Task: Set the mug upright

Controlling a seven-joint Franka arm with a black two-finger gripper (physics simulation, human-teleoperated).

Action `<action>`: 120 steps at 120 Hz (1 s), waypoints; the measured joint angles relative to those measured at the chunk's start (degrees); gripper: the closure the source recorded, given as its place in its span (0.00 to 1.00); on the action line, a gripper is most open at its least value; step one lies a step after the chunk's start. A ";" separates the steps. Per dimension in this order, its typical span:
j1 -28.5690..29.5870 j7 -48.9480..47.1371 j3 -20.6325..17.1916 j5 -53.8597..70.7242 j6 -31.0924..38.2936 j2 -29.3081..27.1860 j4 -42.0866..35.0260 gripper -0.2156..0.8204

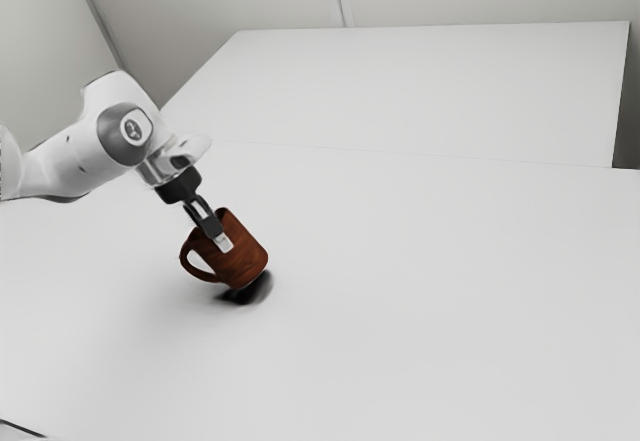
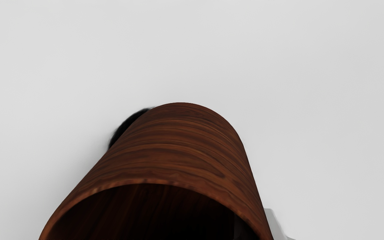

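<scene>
Mug (image 1: 247,260) tilted, grasped off-centre by end effector (image 1: 222,242). Lopsided grip risked swivel; early release, toppling onto tabletop (image 1: 450,311).

Arm: your white arm (image 1: 70,163) comes in from nine o'clock in the exterior view. It goes up a bit toward two o'clock, then bends down.
Wrist: your wrist (image 1: 130,126) is the high, round bend, white with a dark grey cap. Past it, the arm leans down toward five o'clock.
Gripper: your black gripper (image 1: 222,241) hangs on a slant, with its tips pointing down to five o'clock. It is pinched tight.
Fingers: your two fingers (image 1: 211,226) are dark, and the tip you can see best is pale. In the wrist view, a bit of one pale fingertip (image 2: 274,225) peeks out.
</scene>
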 joint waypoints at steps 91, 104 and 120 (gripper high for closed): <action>1.39 4.50 -4.96 13.68 14.38 -2.59 -7.52 0.97; 1.42 4.21 -5.37 14.86 13.82 -2.56 -7.44 0.97; 1.28 4.08 -5.98 15.26 13.44 -2.66 -7.42 0.69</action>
